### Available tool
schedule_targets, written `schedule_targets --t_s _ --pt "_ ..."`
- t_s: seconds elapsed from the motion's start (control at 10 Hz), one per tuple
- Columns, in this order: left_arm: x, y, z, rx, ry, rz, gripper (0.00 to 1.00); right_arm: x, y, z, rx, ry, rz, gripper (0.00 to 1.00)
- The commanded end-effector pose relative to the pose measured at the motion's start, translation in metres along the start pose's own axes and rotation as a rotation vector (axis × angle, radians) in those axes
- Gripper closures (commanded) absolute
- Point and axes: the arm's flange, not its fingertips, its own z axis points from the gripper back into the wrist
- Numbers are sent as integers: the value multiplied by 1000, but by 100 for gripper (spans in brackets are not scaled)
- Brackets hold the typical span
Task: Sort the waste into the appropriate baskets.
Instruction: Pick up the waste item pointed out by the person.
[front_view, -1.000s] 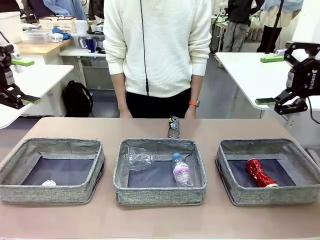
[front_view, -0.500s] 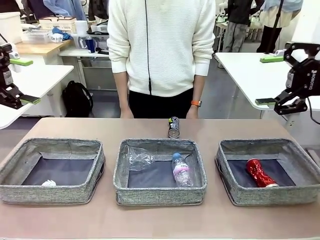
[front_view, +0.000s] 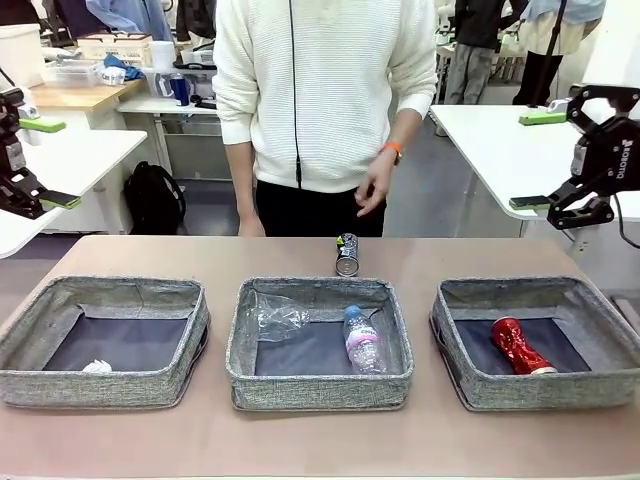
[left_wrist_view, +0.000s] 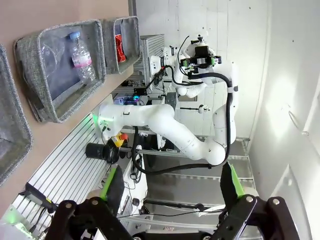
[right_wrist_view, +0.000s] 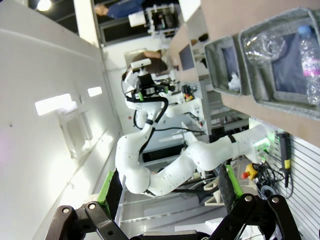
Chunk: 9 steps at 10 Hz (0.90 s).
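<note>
The table (front_view: 300, 445) fills the lower half of the front view, and a person in a white sweater (front_view: 325, 90) stands at its far edge, one hand (front_view: 375, 185) hanging loose above the table top. Three grey baskets sit in a row on the table. The left basket (front_view: 105, 380) holds a small paper ball (front_view: 97, 367) near the middle of its front side. The middle basket (front_view: 320, 385) holds a clear plastic cup (front_view: 275, 317) on the left and a bottle (front_view: 364, 340) with a blue cap and pink label on the right. The right basket (front_view: 535, 385) holds a red crushed can (front_view: 518, 346).

One piece of waste is left outside: a dark printed can (front_view: 347, 254) lies on its side on the table just behind the middle basket, near the person. I judge that the sorting is almost done, and this can probably belongs with the red can in the right basket.

The left gripper (front_view: 38, 160) is at the left edge of the frame, raised well above the table, with its jaws wide apart and nothing between them. The right gripper (front_view: 540, 160) is at the right edge, also high, fully spread and empty. Both are well apart from the can.
</note>
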Motion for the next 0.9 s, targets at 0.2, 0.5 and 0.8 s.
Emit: schedule_targets --t_s 0.2,0.5,0.8 --pt "-1 -1 -3 -5 -17 -8 0 0 3 -1 22 4 7 0" --pt "-1 -1 -3 -5 -17 -8 0 0 3 -1 22 4 7 0" --pt "-1 -1 -3 -5 -17 -8 0 0 3 -1 22 4 7 0"
